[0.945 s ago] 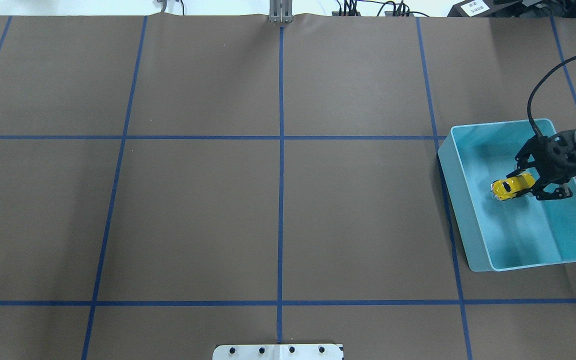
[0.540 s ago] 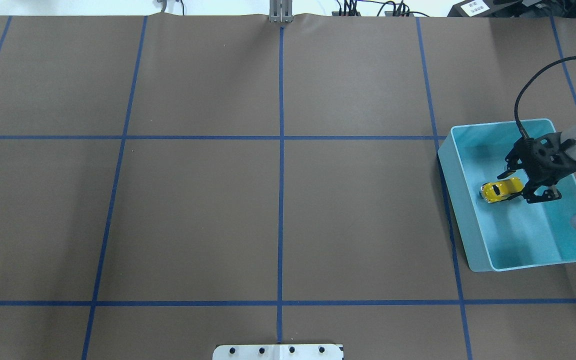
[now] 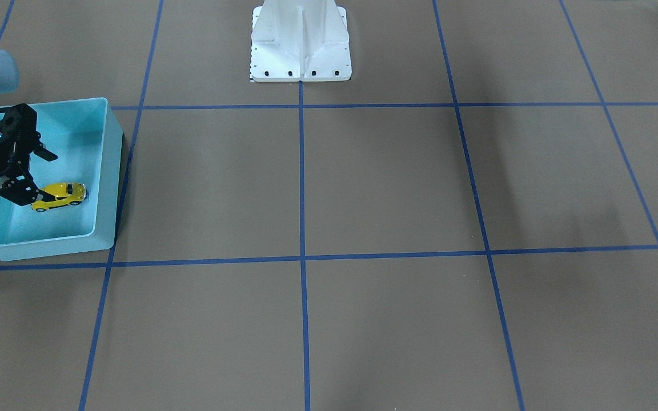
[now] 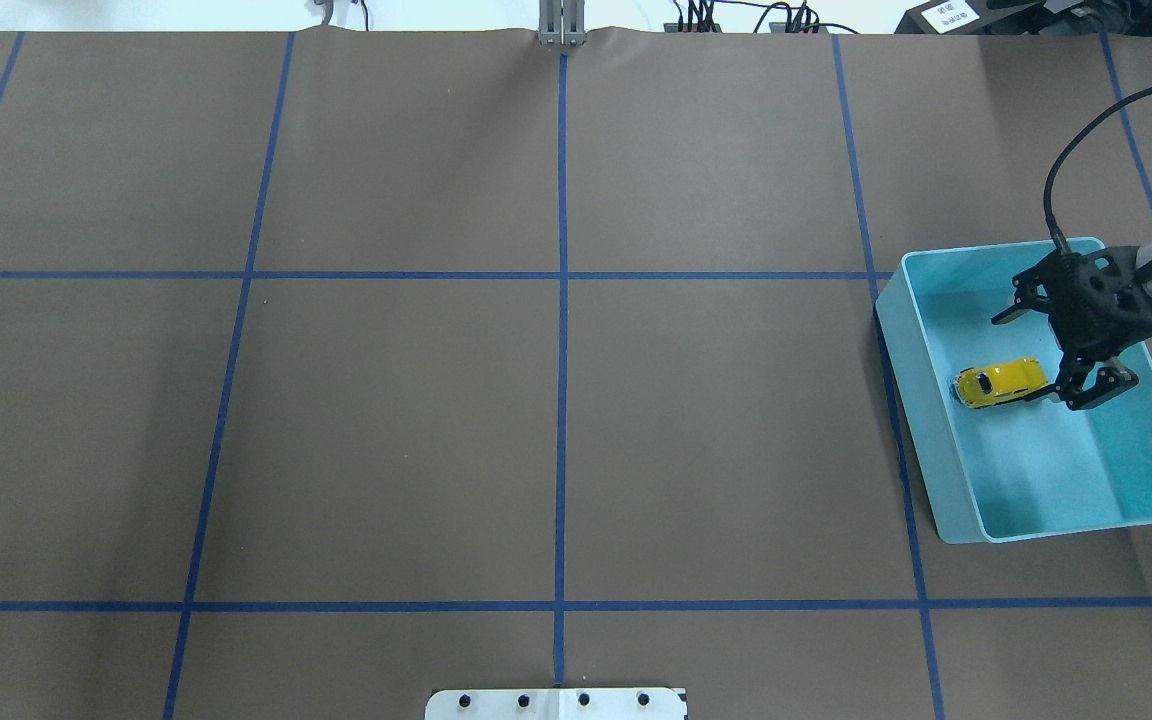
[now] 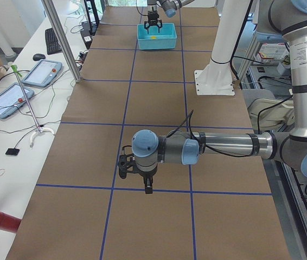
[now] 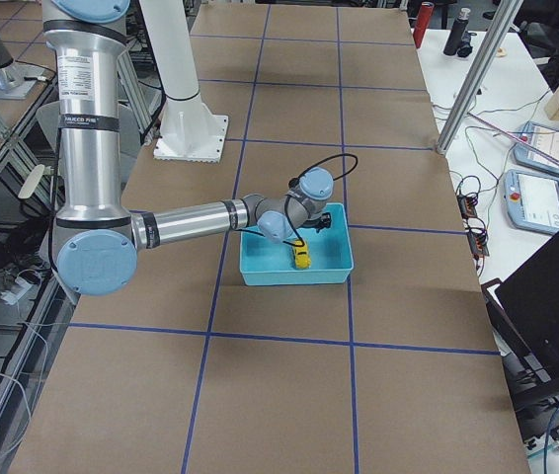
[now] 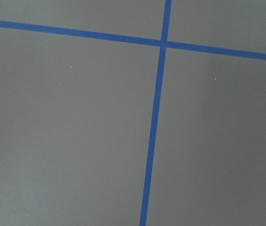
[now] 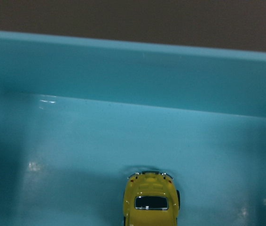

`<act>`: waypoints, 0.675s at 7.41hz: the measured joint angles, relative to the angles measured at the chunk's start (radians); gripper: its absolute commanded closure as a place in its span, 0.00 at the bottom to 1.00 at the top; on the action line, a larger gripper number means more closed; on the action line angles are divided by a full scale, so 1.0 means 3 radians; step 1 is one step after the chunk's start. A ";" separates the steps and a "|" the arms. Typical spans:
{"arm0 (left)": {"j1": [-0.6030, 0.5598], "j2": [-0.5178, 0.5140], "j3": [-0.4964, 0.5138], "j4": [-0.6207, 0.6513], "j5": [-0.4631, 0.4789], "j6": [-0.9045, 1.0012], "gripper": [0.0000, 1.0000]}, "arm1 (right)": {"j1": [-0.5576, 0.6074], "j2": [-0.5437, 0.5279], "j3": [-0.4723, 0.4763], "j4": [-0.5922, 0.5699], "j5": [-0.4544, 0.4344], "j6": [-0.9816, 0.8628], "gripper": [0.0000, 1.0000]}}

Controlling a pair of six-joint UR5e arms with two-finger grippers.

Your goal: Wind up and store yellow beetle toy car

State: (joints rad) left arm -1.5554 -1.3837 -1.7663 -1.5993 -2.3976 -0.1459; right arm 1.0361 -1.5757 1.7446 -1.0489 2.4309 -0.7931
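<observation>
The yellow beetle toy car (image 4: 998,383) stands on its wheels on the floor of the light blue bin (image 4: 921,400), free of any grip. My right gripper (image 4: 1021,358) is open just above and behind it, with one fingertip close to the car's rear end. The car (image 3: 59,196), bin (image 3: 106,165) and right gripper (image 3: 42,176) also show in the front-facing view. The right wrist view shows the car (image 8: 151,201) below the bin's far wall (image 8: 123,70), with no fingers in sight. My left gripper (image 5: 144,182) hangs over bare table; it is open.
Brown paper with blue tape lines (image 4: 562,330) covers the table. The robot's white base plate (image 3: 300,40) stands at the near middle edge. The bin sits at the table's right end. The left wrist view shows only a tape crossing (image 7: 162,43).
The right gripper carried the car down and towards the bin's left wall, opened and let it go. The car now rests on the bin floor and the gripper has drawn back.
</observation>
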 measured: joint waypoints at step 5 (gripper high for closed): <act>0.0000 0.0000 0.0006 -0.0001 0.0000 0.0000 0.00 | 0.1101 0.0329 0.0203 -0.0958 0.0101 0.1896 0.00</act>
State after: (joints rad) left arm -1.5555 -1.3837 -1.7645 -1.5996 -2.3976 -0.1459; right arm 1.3664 -1.4769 1.8056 -1.3363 2.4613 -0.2242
